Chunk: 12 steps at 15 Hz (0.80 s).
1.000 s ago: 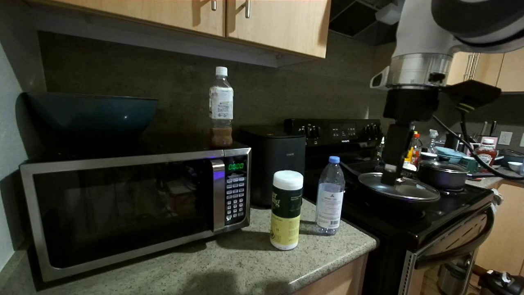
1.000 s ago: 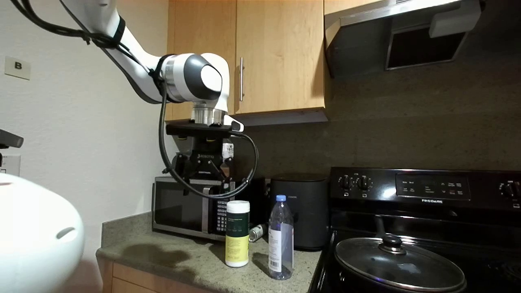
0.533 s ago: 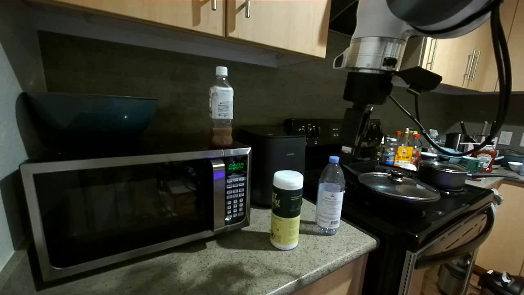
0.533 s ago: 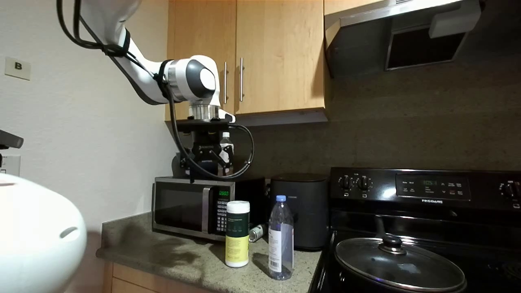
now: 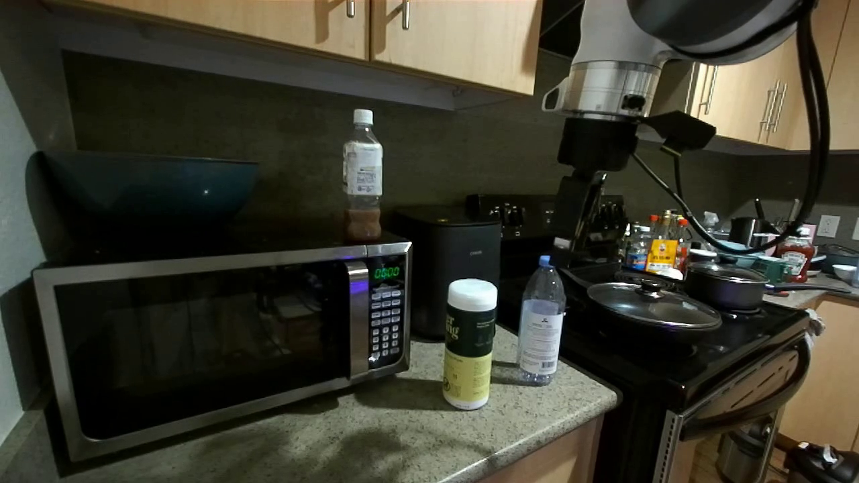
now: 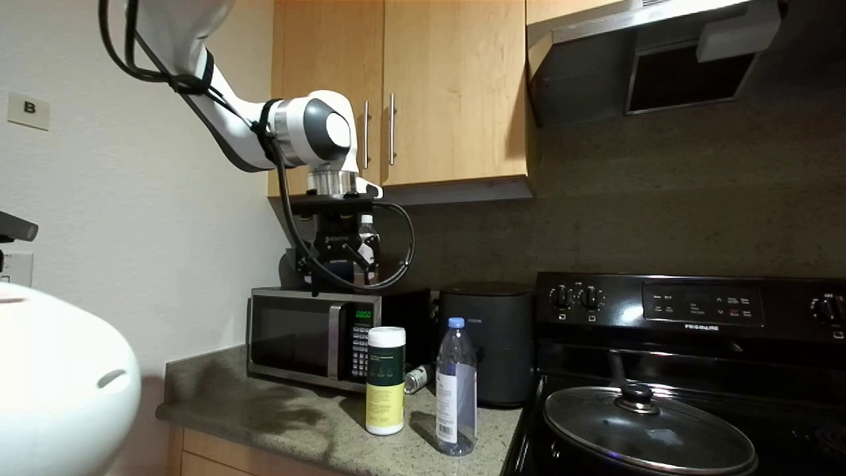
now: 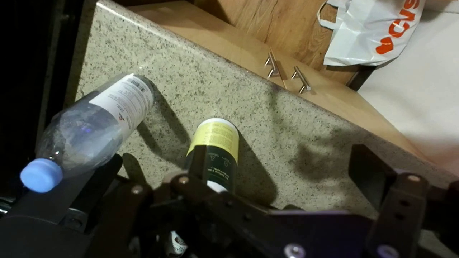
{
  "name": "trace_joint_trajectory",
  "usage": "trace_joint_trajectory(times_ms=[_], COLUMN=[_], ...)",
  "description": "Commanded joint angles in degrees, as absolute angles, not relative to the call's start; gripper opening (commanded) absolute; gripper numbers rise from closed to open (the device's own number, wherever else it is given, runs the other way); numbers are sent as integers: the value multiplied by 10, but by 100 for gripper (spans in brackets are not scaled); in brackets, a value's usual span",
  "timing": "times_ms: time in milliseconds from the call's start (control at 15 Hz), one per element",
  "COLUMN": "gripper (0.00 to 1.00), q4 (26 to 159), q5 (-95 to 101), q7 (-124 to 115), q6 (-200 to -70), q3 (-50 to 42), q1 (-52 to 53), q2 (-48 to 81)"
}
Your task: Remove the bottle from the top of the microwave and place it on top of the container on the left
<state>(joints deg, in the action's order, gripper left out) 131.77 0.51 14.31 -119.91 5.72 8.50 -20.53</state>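
The bottle (image 5: 363, 168), clear with a white cap, white label and brown lower part, stands upright on the right end of the microwave (image 5: 201, 258). In an exterior view the bottle (image 6: 367, 235) is partly hidden behind my gripper (image 6: 342, 285). The container (image 5: 470, 349), a canister with white lid and dark green and yellow bands, stands on the counter before the microwave; it also shows in the wrist view (image 7: 217, 138). My gripper (image 7: 281, 159) is open and empty, above the counter, with one finger overlapping the container in the wrist view. It is apart from the bottle.
A clear water bottle with a blue cap (image 5: 540, 335) stands beside the container. A black appliance (image 5: 463, 268) stands right of the microwave, and a blue bowl (image 5: 154, 184) sits on the microwave. Wooden cabinets (image 5: 463, 40) hang overhead. A lidded pan (image 5: 651, 305) is on the stove.
My gripper has risen and moved left in an exterior view, mostly in the earlier half second; since then it has barely moved. The bottle, container and microwave have not moved.
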Motion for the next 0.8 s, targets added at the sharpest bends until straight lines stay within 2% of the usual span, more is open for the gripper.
trace_joint_trajectory(times_ms=[0,600,667,733], gripper=[100,100,100,100], q4=[1262,1031,1013,1054], q5=[47,154,161,143], q7=[142,168,169,151], q6=[-1247,-1276,-1273,-1272], q3=[71,102,103,99], q1=[86,95,97,96], q2=[-159,3,15,-17])
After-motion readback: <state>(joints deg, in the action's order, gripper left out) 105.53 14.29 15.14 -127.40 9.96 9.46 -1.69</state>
